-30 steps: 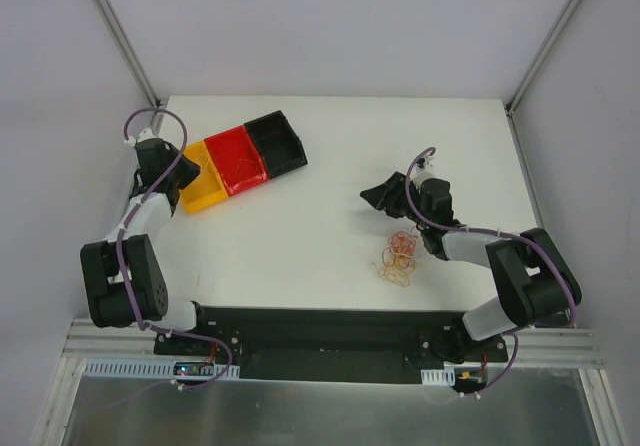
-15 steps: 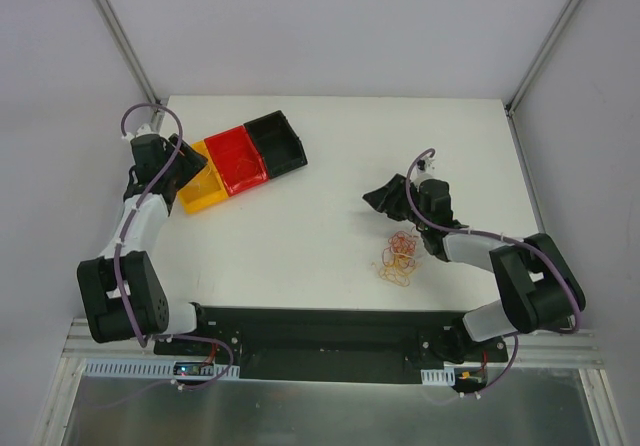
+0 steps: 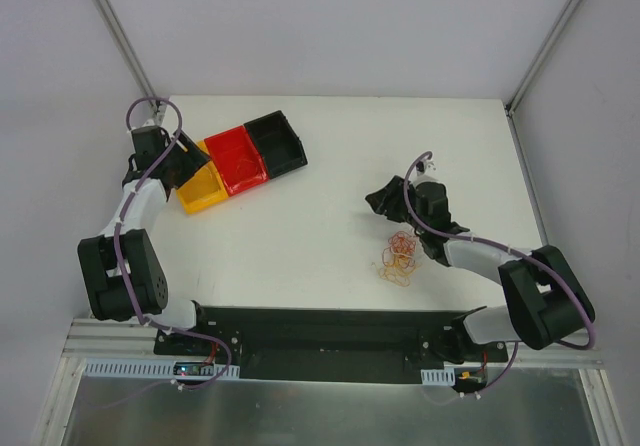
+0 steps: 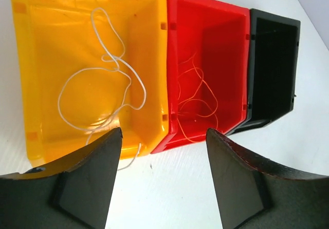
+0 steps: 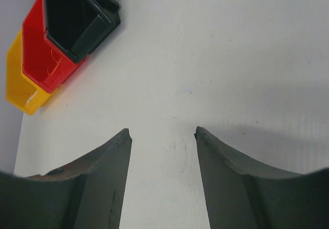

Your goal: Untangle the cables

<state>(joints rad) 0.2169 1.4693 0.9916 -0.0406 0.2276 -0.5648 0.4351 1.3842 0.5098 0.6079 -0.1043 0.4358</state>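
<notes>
The cables (image 3: pixel 398 258) are a small loose tangle of thin red, orange and yellow wires on the white table, right of centre. My right gripper (image 3: pixel 376 198) hangs just beyond the tangle, open and empty; its wrist view (image 5: pixel 162 132) shows only bare table between the fingers, and the tangle is out of that view. My left gripper (image 3: pixel 187 164) is open and empty at the near-left edge of the bins (image 4: pixel 162 136). A white wire (image 4: pixel 103 93) lies in the yellow bin (image 4: pixel 51 34). Thin orange wires (image 4: pixel 195 98) lie in the red bin (image 4: pixel 226 44).
A row of yellow (image 3: pixel 203 198), red (image 3: pixel 237 161) and black (image 3: pixel 275 138) bins stands at the back left. The black bin (image 4: pixel 272 59) holds nothing visible. The bins also show at the top left of the right wrist view (image 5: pixel 51 59). White walls enclose the table.
My left arm has barely moved, its wrist still beside the yellow bin's far-left corner. My right gripper has shifted slightly. The tangle has not moved.
</notes>
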